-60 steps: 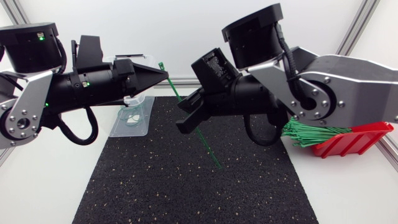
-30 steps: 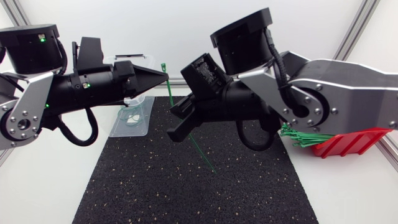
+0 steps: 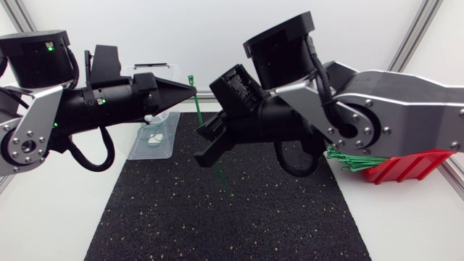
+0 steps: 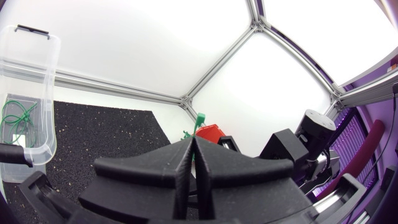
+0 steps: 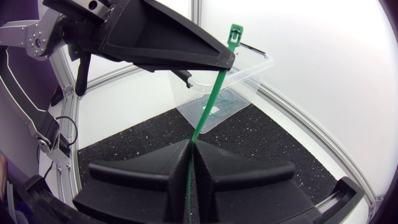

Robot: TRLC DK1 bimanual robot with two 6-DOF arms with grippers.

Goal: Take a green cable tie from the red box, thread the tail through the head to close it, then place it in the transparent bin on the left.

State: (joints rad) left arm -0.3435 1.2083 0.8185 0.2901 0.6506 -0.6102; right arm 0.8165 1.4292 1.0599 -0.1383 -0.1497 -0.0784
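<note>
A green cable tie [image 3: 199, 109] hangs steeply above the black mat, head up and tail down. My left gripper [image 3: 193, 90] is shut on it just below the head; in the left wrist view only the tie's head [image 4: 200, 119] shows past the tips of that gripper [image 4: 191, 146]. My right gripper [image 3: 206, 152] is slightly open around the strap lower down. In the right wrist view the tie [image 5: 214, 99] rises from between the right gripper [image 5: 191, 149] fingers to the left gripper's tip. The red box [image 3: 413, 165] lies at the right. The transparent bin [image 3: 165, 141] stands at the back left.
A bundle of green ties [image 3: 355, 158] sticks out of the red box, partly behind my right arm. The transparent bin [image 5: 239, 81] holds closed green ties [image 4: 18, 118]. The black mat [image 3: 217, 225] covers the table's middle.
My right arm has shifted left toward the left gripper, and the tie's tail has swung from a slant to nearly vertical. The left arm has kept still.
</note>
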